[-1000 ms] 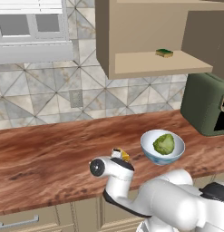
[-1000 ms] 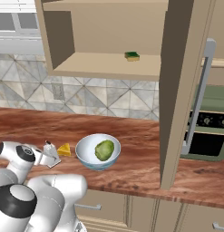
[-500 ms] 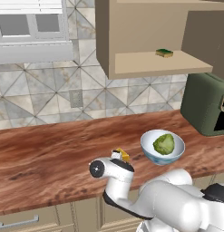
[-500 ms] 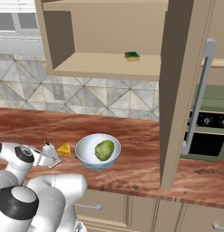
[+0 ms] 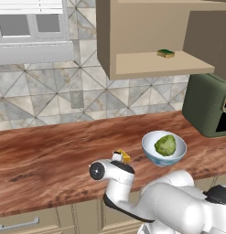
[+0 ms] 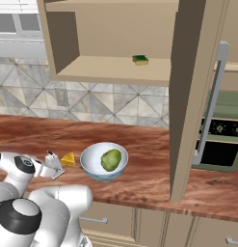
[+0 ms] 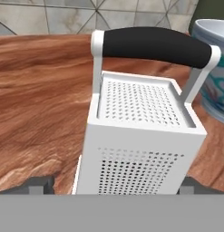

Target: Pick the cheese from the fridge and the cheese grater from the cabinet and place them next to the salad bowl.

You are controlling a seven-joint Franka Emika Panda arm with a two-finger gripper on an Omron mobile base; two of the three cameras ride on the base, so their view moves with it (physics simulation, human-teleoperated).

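Upright, the cheese grater (image 7: 140, 136) stands between the wide-spread gripper (image 7: 113, 188) tips, bowl (image 7: 213, 68) close beside.

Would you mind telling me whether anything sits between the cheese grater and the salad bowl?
Yes: the cheese wedge lies on the counter between the cheese grater and the salad bowl, beside both.

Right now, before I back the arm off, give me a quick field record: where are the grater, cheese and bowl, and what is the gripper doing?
cheese grater: upright on the wooden counter, left of the bowl
cheese: on the counter between grater and bowl
salad bowl: on the counter, lettuce inside
gripper: open, fingertips either side of the grater's base
cabinet: open, a green-and-yellow sponge on its shelf
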